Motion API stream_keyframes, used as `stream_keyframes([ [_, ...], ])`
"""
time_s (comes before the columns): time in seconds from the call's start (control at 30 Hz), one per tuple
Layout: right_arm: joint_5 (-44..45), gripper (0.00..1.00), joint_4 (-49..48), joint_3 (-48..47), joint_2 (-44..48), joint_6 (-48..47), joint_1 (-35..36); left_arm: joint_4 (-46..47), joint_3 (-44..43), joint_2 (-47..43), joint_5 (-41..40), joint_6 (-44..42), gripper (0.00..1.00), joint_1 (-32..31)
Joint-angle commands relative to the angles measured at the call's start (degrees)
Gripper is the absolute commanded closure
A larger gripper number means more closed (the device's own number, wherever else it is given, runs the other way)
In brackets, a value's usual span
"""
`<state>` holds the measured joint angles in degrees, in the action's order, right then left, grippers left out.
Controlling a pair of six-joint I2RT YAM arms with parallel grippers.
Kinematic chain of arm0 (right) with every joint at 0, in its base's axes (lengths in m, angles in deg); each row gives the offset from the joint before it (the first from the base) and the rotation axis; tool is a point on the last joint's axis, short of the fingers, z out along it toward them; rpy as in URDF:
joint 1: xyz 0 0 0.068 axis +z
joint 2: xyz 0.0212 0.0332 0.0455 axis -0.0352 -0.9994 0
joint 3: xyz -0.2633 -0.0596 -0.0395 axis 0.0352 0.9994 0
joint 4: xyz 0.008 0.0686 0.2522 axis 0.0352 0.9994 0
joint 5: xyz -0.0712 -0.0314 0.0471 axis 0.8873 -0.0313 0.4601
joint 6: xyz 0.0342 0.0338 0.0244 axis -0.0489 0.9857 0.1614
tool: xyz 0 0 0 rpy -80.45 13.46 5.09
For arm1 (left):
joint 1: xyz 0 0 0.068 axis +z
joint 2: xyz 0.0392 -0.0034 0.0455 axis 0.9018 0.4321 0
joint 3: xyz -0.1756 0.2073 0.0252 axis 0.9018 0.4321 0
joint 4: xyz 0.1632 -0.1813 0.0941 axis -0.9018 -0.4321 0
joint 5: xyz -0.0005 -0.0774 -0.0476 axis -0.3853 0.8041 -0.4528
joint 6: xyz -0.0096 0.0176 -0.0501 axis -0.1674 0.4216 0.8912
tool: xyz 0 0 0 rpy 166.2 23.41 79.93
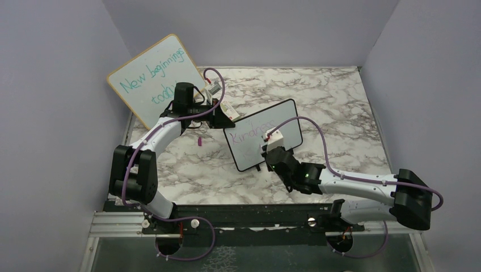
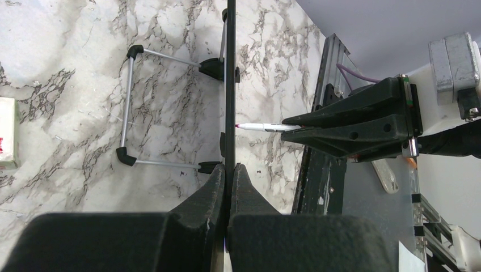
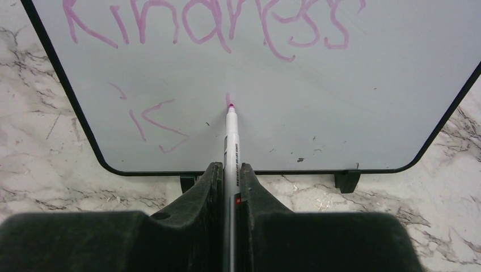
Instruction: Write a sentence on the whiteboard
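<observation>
On the marble surface [image 1: 340, 113] the whiteboard [image 1: 249, 150] is stood, its edge pinched by the left claw [image 2: 228, 173]. A marker [image 3: 232, 136] is gripped by the right claw [image 3: 230, 173], tip touching the board. The sentence [image 3: 210, 22], "Kindness is", is read best in the right wrist view. The wire stand [image 2: 127, 107] behind the board is shown best in the left wrist view.

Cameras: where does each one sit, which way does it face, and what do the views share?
Top external: above and behind the bases, looking down on the marble table; both arms, with left gripper and right gripper, show.
Left wrist: looks along its own jaws, shut on the whiteboard seen edge-on, toward the marker beyond.
Right wrist: faces the board's front and the sentence; its jaws grip the marker.
Shared: whiteboard in all three; marker in both wrist views.
</observation>
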<state>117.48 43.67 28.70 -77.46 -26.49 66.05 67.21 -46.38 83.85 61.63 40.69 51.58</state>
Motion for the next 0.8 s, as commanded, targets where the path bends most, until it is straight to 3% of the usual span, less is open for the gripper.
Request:
stream_keyframes([
  [0.0,0.35,1.0,-1.34,-1.64,1.27,-0.39,-0.22,-4.08,0.89,1.76,-3.47,-1.26,1.0,-0.52],
  [0.77,3.79,1.0,-1.7,-1.85,-0.52,-0.98,-1.18,-4.07,0.95,1.64,-3.48,-1.29,1.0,-0.5],
])
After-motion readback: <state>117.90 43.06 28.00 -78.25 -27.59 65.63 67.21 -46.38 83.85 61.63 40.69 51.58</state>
